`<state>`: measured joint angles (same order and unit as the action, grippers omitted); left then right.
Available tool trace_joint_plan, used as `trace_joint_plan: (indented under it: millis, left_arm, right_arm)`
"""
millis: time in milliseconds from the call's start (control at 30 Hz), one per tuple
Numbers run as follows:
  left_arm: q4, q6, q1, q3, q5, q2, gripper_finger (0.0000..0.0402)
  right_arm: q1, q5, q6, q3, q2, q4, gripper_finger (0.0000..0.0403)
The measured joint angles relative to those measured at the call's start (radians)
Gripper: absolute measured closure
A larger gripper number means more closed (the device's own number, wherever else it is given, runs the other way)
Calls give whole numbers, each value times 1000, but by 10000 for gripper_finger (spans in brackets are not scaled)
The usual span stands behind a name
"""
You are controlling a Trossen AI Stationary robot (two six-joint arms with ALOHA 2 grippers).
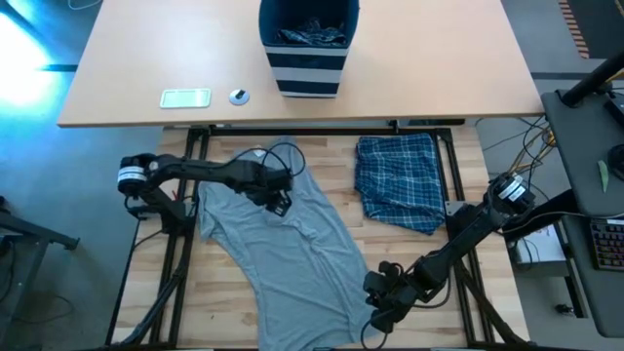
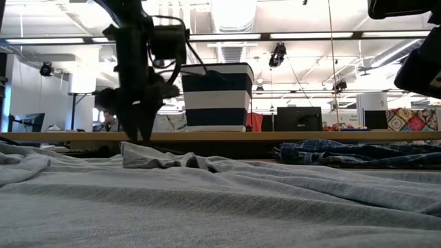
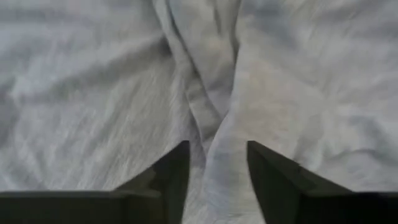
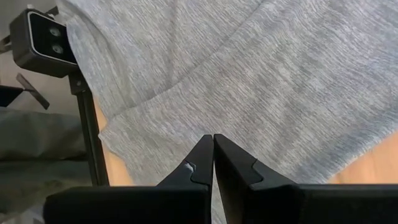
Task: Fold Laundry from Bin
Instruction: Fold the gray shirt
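Observation:
A grey T-shirt [image 1: 283, 249] lies spread out and wrinkled on the wooden table. My left gripper [image 3: 217, 149] hangs open just above its far part, pointing down, with a raised wrinkle [image 3: 208, 106] running between the fingers. My right gripper [image 4: 213, 138] is shut and hovers over the shirt's near right edge [image 1: 356, 278], with nothing between its fingers. A folded blue-and-white plaid garment [image 1: 400, 180] lies flat at the right. The striped navy bin [image 1: 307, 49] stands on the far table, with plaid cloth showing inside it.
On the far table, a flat pale device [image 1: 185, 97] and a small round object [image 1: 239, 96] lie left of the bin. A small camera on a stand [image 4: 40, 37] sits at the table's near edge by the shirt. Bare wood shows near right [image 1: 439, 263].

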<state>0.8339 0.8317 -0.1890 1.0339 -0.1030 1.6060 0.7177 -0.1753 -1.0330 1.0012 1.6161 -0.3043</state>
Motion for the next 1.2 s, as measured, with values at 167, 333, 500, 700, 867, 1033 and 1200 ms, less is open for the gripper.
trace_joint_plan:
  millis: [167, 333, 500, 700, 867, 1033, 1200]
  left_arm:
    - [-36, 0, -1, -39, 21, 29, 195]
    - [-83, -15, -1, -40, 57, 30, 216]
    - [-96, -1, -4, -44, 95, 46, 302]
    - [-101, 14, -4, -45, 95, 93, 330]
    - [-103, -38, 4, -38, 117, 101, 338]
    - [-42, -62, 12, 3, 116, 45, 395]
    - [115, -98, 19, 92, 66, -64, 401]
  right_arm:
    - [0, 2, -16, 0, -1, 2, 394]
    - [0, 10, -17, 0, -2, 2, 394]
    - [0, 11, -19, 0, -2, 2, 394]
    - [0, 12, -42, 0, -2, 4, 394]
    - [0, 18, -49, 2, -4, 4, 394]
    - [0, 25, -49, 9, -9, 4, 394]
    - [4, 26, -28, 22, -18, 3, 394]
